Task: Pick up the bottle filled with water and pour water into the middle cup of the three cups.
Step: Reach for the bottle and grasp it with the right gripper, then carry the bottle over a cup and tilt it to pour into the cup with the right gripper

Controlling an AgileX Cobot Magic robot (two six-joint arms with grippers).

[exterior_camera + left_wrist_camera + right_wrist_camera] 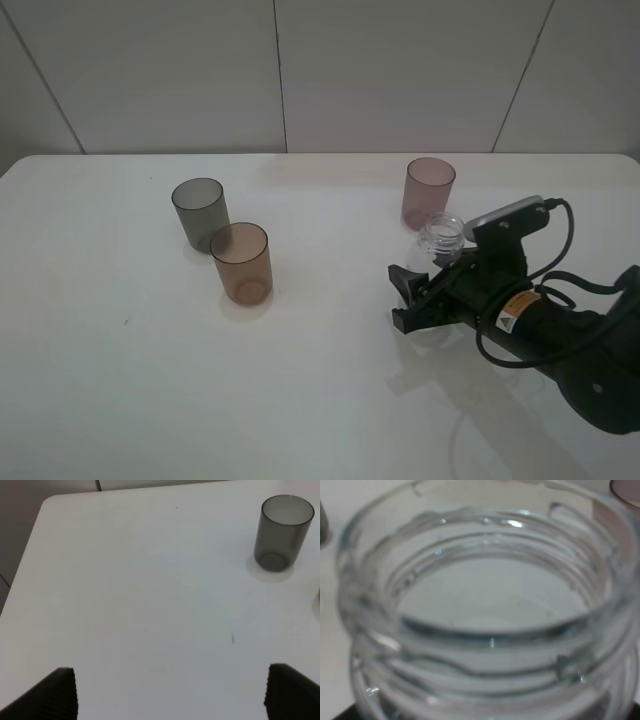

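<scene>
My right fingers reach in from the near right of the tabletop, closed on either side of the lower part of the one bottle. Its open threaded neck stands upright above them and fills my right wrist view. Whether they are pressing on the bottle or only flanking it, I cannot tell. My left fingers are released, the two tips far apart over bare tabletop near its left edge and rounded far corner. I count three cups, all upright. The grey cup and the amber cup stand close together on the left half, the amber one nearer me and a little right, the two overlapping in the high view so that I cannot tell if they touch. The pink cup stands alone just behind the bottle, towards the far edge, where the tabletop meets the wall. Between the amber cup and my right fingers lies an open strip of tabletop. The whole near left is open too, as is the stretch from the grey cup out to the left edge.
</scene>
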